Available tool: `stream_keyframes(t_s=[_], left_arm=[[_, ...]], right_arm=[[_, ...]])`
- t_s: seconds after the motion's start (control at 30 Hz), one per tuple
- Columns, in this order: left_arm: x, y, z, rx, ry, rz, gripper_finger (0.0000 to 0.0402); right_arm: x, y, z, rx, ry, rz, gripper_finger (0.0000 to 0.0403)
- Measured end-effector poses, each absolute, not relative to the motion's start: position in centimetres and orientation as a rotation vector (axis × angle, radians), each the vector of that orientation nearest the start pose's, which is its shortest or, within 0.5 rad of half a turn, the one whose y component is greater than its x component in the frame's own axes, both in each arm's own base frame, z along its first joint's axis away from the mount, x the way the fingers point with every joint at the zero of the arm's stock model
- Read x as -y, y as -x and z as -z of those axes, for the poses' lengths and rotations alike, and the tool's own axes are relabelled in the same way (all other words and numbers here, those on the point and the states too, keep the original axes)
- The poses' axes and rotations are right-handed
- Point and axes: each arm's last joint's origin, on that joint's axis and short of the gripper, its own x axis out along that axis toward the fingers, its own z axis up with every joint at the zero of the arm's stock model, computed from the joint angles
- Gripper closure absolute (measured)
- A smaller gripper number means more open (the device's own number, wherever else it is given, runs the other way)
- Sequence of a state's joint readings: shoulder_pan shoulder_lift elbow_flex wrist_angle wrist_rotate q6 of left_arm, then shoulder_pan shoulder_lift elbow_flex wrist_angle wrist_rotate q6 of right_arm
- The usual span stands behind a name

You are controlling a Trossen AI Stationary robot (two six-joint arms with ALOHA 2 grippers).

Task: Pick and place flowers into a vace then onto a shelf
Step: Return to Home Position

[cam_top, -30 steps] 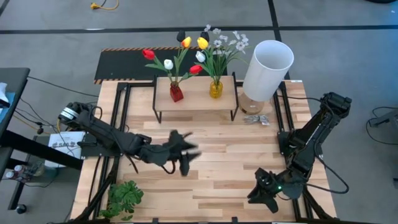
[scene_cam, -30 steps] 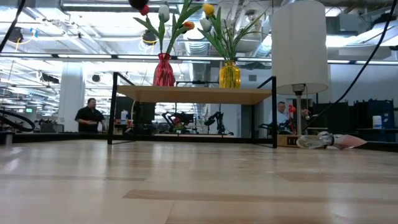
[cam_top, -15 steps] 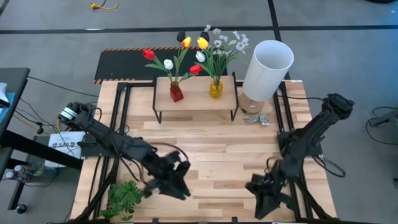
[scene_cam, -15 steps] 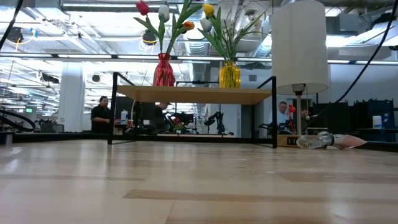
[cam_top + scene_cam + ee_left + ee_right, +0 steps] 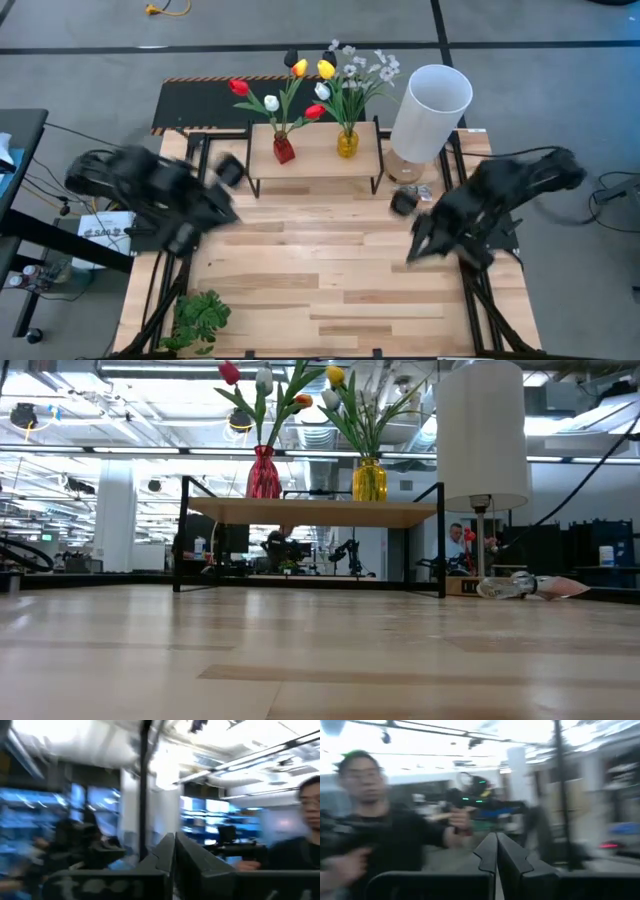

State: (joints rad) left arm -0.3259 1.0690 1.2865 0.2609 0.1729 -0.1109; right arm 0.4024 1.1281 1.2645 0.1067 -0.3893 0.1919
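Note:
The flowers stand in two vases on the shelf (image 5: 315, 152) at the table's far middle. Tulips fill a red vase (image 5: 284, 150). Tulips and white blossoms (image 5: 345, 85) fill a yellow vase (image 5: 347, 143). In the low view both vases (image 5: 263, 473) (image 5: 369, 480) rest by their bases on the shelf board (image 5: 312, 512). My left gripper (image 5: 228, 168) is raised over the table's left side, shut and empty (image 5: 174, 840). My right gripper (image 5: 403, 203) is raised over the right side, shut and empty (image 5: 496, 840).
A lamp with a white shade (image 5: 430, 110) stands right of the shelf, with a crumpled silvery scrap (image 5: 412, 192) at its foot. A leafy green sprig (image 5: 200, 318) lies at the near left corner. A black striped panel (image 5: 200, 100) lies beyond the table. A person (image 5: 365, 820) stands beyond the table.
Both grippers have risen fast from low over the table's near half. The left has drawn back toward the left and far edges, the right toward the far edge. Both have tipped up from pointing down to about level. Their fingers, spread before, are together now.

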Motion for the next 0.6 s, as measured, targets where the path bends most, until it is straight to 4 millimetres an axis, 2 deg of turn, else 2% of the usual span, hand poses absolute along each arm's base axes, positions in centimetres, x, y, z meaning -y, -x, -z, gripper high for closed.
stream_keyframes(t_s=[0.13,0.27,0.43,0.6], left_arm=[[4.7,-14.0,-50.7,0.536,0.066,0.358,0.04],[2.8,-9.4,-51.3,0.571,0.04,0.208,0.0401],[1.1,-5.3,-50.9,0.55,0.018,0.075,0.0401],[0.3,-3.4,-50.1,0.503,0.003,0.021,0.0401]], right_arm=[[-6.9,-17.5,-49.5,0.22,-0.049,-0.608,0.0401],[-4.6,-13.5,-51.4,0.264,0.022,-0.419,0.0402],[-2.9,-9.9,-50.9,0.242,0.01,-0.272,0.0402],[-2.1,-7.4,-48.8,0.245,-0.055,-0.25,0.0402]])
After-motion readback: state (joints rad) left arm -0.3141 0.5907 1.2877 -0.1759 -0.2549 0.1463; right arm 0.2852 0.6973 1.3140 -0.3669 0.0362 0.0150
